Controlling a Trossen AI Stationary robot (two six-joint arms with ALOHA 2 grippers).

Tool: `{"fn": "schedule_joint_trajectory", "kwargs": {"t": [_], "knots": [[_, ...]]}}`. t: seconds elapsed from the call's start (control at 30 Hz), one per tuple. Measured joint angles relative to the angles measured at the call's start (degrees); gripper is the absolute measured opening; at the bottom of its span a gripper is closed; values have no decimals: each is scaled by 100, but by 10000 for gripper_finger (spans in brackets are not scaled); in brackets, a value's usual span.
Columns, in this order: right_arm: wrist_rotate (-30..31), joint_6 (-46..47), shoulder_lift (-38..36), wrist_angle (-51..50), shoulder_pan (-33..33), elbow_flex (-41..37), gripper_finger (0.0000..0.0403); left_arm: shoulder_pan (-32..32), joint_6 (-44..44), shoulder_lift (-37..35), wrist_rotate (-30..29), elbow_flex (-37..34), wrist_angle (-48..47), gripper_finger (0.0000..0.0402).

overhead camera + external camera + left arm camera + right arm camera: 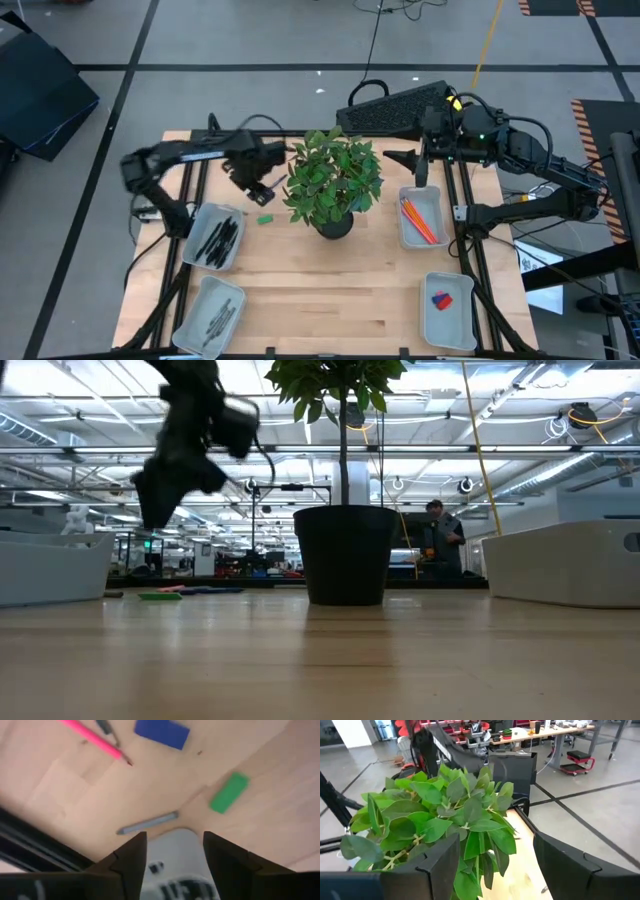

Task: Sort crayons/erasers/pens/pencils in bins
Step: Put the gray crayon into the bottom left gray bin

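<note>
Left of the plant pot (334,222), the left gripper (258,190) hangs over loose items on the wooden table (330,290), fingers apart and holding nothing. Step in hand looks like picking the next stray piece. Left wrist view shows a green eraser (229,793), a blue eraser (162,732), a pink pencil (95,739) and a slim grey stick (147,823), maybe a pen, hard to tell, all lying flat and apart from each other. Green eraser also shows just left of the pot (264,219).

Next move likely calls for dropping straight down, closing across a short side, then carrying to the matching bin. Thin sticks lie flush on the wood, so the grip needs care.

Right gripper (424,166) waits behind and right of the pot, fingers apart, empty, facing the leaves.

Bins are shallow pale plastic trays with rounded corners: one left of the pot holds black pens (218,240), one right of it holds orange pencils (418,220), one farther right and nearer holds blue and red erasers (441,298), the fourth (212,312) nearer left holds grey sticks. Erasers are stubby matte blocks, the table is smooth pale wood
</note>
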Motion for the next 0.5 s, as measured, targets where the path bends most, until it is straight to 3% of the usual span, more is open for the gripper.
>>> {"fn": "schedule_joint_trajectory", "kwargs": {"t": [0.27, 0.5], "knots": [[-7, 237, -1, -1, -2, 0, 244, -63, 964, 1351, -140, 0, 125, 252], [142, 245, -1, -8, -2, 0, 244, -407, 1185, 1629, -223, -107, -18, 255]]}}
